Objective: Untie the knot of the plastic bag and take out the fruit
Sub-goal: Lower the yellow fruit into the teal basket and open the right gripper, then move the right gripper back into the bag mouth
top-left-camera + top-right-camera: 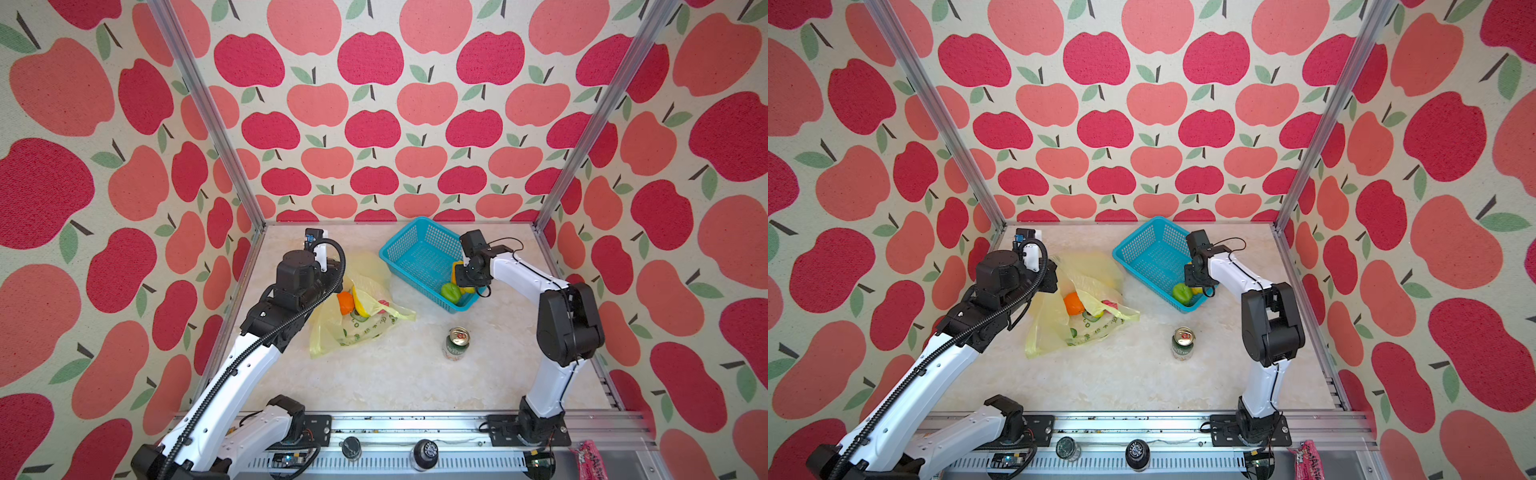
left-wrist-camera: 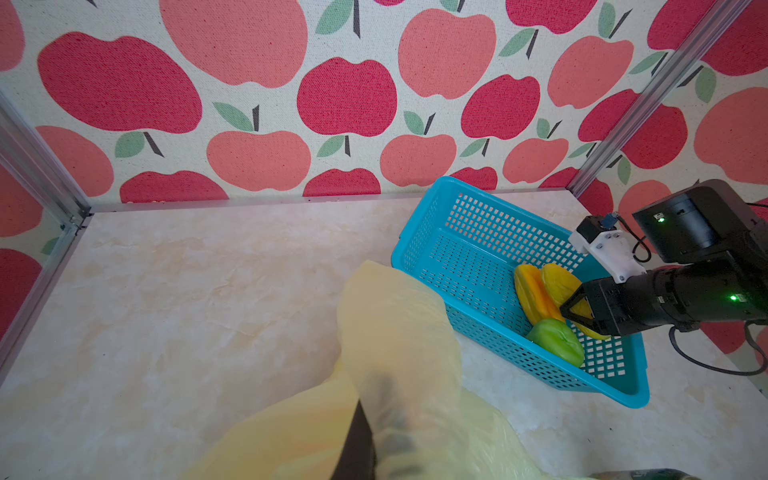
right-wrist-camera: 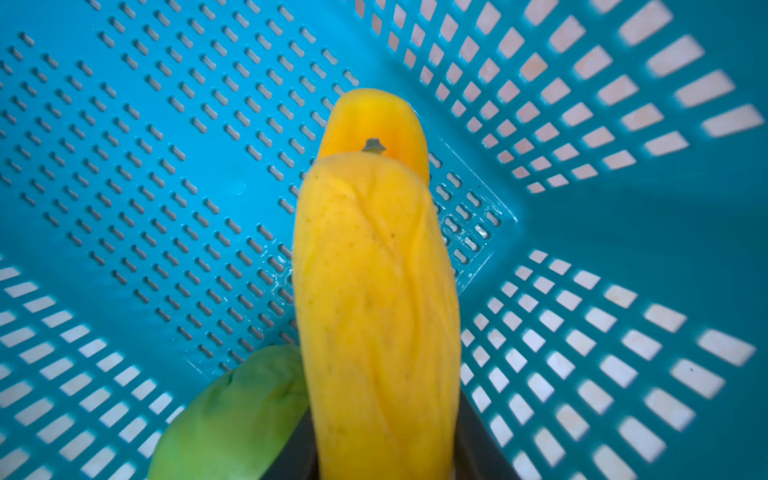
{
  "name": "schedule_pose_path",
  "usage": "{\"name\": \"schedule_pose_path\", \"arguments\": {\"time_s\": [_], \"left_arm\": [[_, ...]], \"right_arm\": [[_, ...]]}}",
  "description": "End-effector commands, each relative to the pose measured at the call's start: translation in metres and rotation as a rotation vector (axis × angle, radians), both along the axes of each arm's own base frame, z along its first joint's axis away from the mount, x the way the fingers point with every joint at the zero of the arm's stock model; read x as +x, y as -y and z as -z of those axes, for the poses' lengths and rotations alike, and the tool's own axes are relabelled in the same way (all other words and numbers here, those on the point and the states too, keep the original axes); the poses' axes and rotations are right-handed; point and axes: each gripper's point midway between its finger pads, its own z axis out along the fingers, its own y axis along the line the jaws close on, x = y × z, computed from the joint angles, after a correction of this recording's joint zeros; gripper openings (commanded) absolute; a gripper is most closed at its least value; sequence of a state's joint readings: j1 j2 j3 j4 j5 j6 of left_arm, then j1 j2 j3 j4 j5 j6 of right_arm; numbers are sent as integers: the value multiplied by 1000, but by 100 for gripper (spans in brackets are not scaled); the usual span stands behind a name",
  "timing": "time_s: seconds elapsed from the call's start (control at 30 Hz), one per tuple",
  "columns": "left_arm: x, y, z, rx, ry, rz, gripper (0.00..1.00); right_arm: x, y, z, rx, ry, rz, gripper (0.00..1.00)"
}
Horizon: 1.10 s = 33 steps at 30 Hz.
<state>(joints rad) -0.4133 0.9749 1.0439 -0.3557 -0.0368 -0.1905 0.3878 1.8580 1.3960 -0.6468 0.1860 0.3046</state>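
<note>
The pale yellow plastic bag (image 1: 361,324) (image 1: 1059,332) lies left of the table's middle with its mouth gaping; no knot shows. Inside it I see an orange fruit (image 1: 345,302) (image 1: 1073,302), a yellow piece (image 1: 362,306) and something pink-red (image 1: 1109,305). My left gripper (image 1: 1054,270) (image 2: 374,440) is shut on the bag's far edge and holds the plastic (image 2: 395,332) up. My right gripper (image 1: 465,286) (image 3: 382,449) is down in the teal basket (image 1: 415,249) (image 3: 124,166), its fingers against both sides of a long yellow fruit (image 3: 374,291) (image 2: 559,282). That fruit rests on a yellow-orange one (image 3: 374,120), beside a green fruit (image 1: 451,292) (image 3: 232,415).
A green drink can (image 1: 457,343) (image 1: 1183,343) stands upright in front of the basket. A pink packet (image 1: 590,461) lies on the front rail at the right. Apple-patterned walls close in the back and both sides.
</note>
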Motion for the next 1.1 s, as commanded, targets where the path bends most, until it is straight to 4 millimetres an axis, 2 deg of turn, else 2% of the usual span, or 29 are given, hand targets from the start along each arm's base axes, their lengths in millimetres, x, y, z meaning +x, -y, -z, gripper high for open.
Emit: {"name": "schedule_pose_path", "arguments": {"time_s": [0.0,0.1,0.33,0.53,0.67,0.77,0.83,0.97,1.07], "left_arm": [[-4,3,-6,-11,20,20,0],[-2,3,-5,-6,18,18,0],[1,4,-2,2,11,15,0],[3,5,0,4,6,18,0],[5,7,1,7,-4,23,0],[7,8,3,8,-4,27,0],[9,9,4,12,-10,28,0],[11,11,7,16,-22,36,0],[11,11,7,21,-25,31,0]], "right_arm": [[-3,7,-2,-24,-16,23,49],[-4,11,-9,-34,8,31,55],[-12,15,-41,7,123,38,65],[-25,7,-89,3,329,-11,69],[-51,-16,-137,3,572,-120,67],[-88,-45,-178,56,803,-261,65],[-114,-63,-195,115,919,-351,61],[-155,-102,-217,239,1008,-544,53],[-186,-138,-223,252,1041,-708,49]]}}
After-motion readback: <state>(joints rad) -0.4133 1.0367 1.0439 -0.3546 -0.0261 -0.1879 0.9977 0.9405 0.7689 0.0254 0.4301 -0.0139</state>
